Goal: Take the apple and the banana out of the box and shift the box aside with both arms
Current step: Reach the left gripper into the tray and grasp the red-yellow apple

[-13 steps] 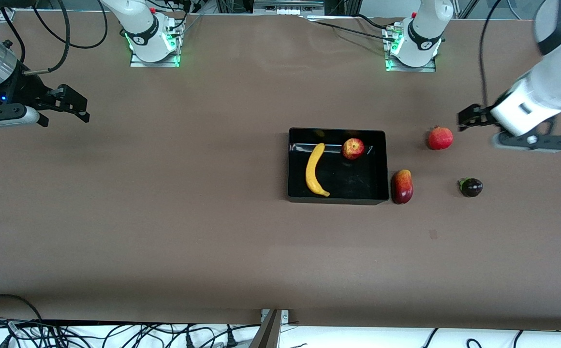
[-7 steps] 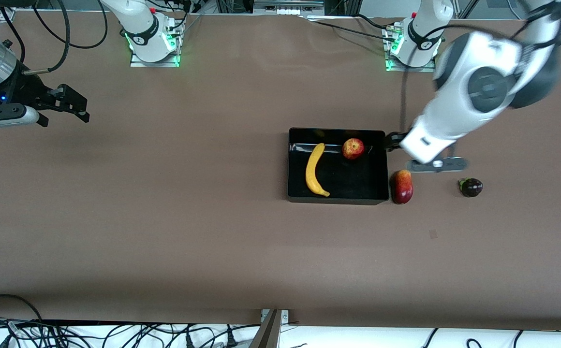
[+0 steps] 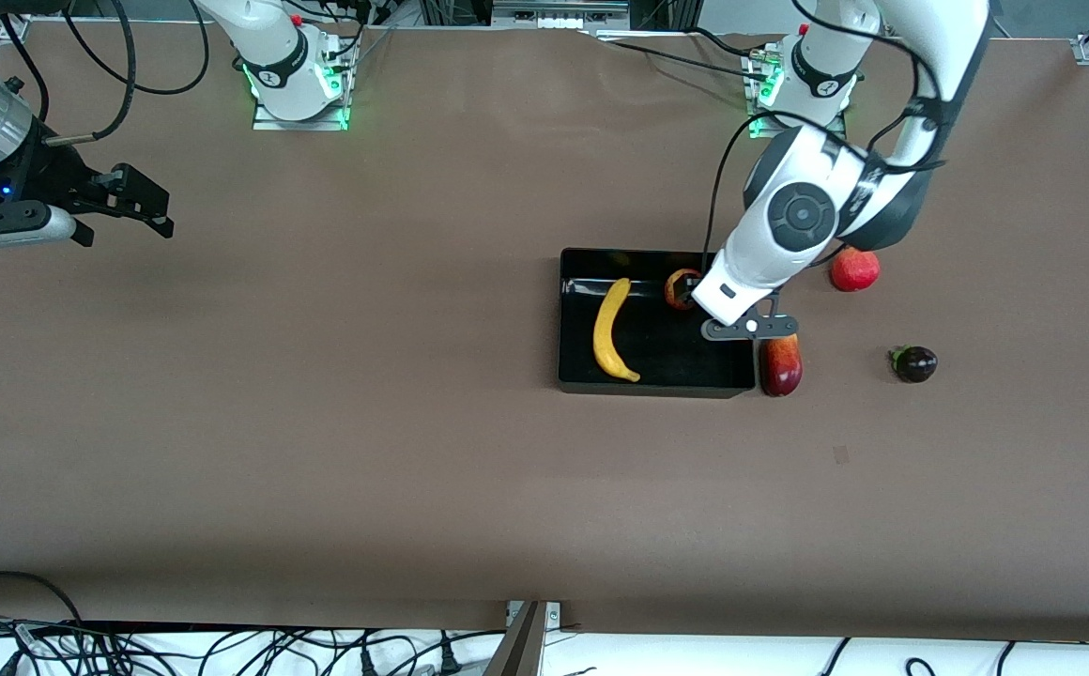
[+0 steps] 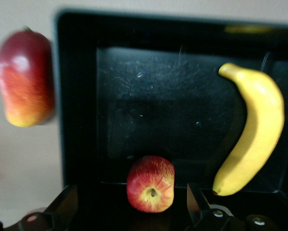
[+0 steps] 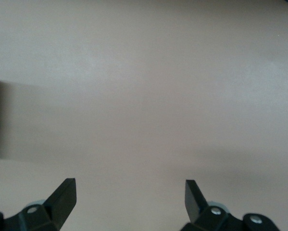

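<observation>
The black box point(image 3: 657, 387) sits on the brown table. In it lie the yellow banana point(image 3: 612, 330) and the red apple point(image 3: 679, 284), which rests by the wall nearest the robots' bases. My left gripper point(image 3: 695, 299) is open and empty, just over the apple and partly hiding it. In the left wrist view the apple point(image 4: 150, 184) lies between the spread fingers of the left gripper point(image 4: 130, 199), with the banana point(image 4: 252, 130) and the box wall point(image 4: 76, 96) past it. My right gripper point(image 3: 136, 202) is open and empty, waiting over bare table at the right arm's end point(image 5: 130, 190).
A red-and-yellow mango-like fruit point(image 3: 780, 364) lies against the box's outer wall toward the left arm's end, and also shows in the left wrist view point(image 4: 24, 85). A red pomegranate-like fruit point(image 3: 854, 269) and a small dark purple fruit point(image 3: 914, 363) lie farther toward that end.
My left arm has swung in from the left arm's end of the table, past the pomegranate-like fruit, to over the apple in the box. The right arm has not moved.
</observation>
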`<state>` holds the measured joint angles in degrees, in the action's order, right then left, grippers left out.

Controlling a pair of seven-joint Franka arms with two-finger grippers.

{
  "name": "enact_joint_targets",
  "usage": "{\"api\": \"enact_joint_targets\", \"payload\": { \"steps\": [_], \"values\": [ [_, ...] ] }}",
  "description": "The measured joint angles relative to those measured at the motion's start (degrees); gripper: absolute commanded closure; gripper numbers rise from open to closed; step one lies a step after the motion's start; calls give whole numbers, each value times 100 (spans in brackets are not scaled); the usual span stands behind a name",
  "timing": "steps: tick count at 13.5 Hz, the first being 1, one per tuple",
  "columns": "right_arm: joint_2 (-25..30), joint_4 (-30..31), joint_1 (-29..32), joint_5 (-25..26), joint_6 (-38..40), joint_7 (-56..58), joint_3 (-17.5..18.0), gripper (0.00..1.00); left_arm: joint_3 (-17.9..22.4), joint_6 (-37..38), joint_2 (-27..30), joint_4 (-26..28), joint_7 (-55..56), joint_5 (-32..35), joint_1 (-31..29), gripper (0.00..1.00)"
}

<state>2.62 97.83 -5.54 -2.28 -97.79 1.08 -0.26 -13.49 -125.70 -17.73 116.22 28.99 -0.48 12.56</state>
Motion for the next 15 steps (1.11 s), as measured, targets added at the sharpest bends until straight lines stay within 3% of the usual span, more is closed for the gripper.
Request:
{"api": "enact_joint_targets", "payload": {
  "steps": [6, 7, 9, 10, 13, 15],
  "values": [
    [0, -1, 0, 0, 0, 0, 0, 0, -14, -1228, -346, 802, 0, 0, 183, 0],
    [0, -1, 0, 0, 0, 0, 0, 0, -21, -1355, -364, 908, 0, 0, 189, 6],
    [0, -1, 0, 0, 0, 0, 0, 0, -23, -1452, -398, 1005, 0, 0, 231, 54],
    [0, -1, 0, 0, 0, 0, 0, 0, -23, -1464, -408, 1011, 0, 0, 247, 63],
    [0, -1, 0, 0, 0, 0, 0, 0, -23, -1511, -398, 968, -6, 1, 255, 73],
    [0, 0, 0, 0, 0, 0, 0, 0, -15, -1440, -301, 748, -5, 1, 236, 74]
  ]
}}
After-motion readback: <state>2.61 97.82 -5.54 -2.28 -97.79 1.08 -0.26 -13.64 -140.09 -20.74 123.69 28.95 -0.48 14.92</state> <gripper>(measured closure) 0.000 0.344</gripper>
